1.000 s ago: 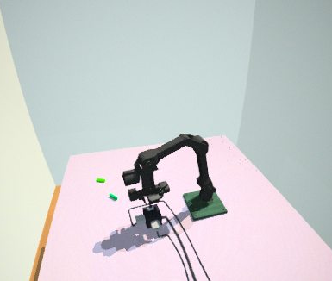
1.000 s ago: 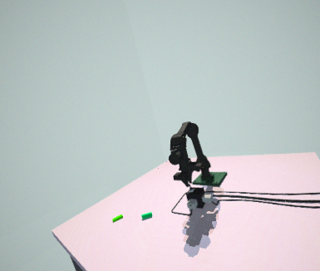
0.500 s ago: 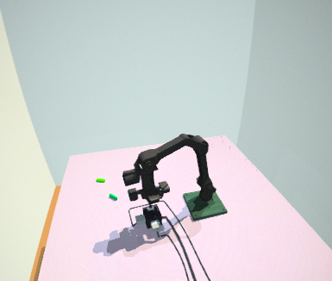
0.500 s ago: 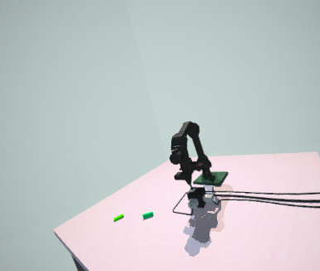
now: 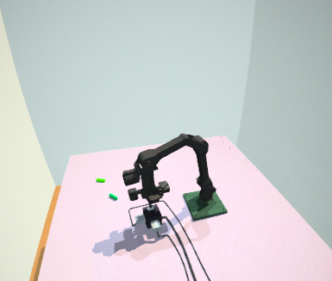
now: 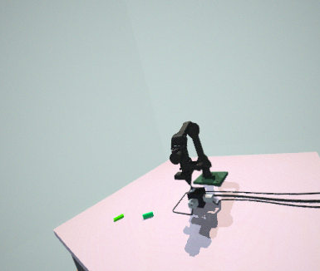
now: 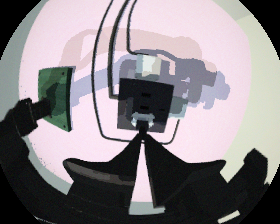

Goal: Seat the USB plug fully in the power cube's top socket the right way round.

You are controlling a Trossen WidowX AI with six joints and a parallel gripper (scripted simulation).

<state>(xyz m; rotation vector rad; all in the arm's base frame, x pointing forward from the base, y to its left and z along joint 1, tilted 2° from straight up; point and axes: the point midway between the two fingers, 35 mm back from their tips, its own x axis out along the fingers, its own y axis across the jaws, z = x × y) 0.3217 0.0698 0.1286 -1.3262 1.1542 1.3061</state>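
The black arm bends down from its green base plate (image 5: 218, 213) over the pink table (image 5: 280, 224), its gripper (image 7: 144, 129) closed on the USB plug (image 7: 144, 121) that stands in the socket on top of the black power cube (image 7: 145, 102), the fingertips drawn almost together in the wrist view. The cube sits near the base plate with dark cables (image 6: 278, 197) trailing away across the table and a thin cable loop (image 5: 132, 215) beside it. Two small green cylinders (image 5: 113, 196) lie apart from the cube.
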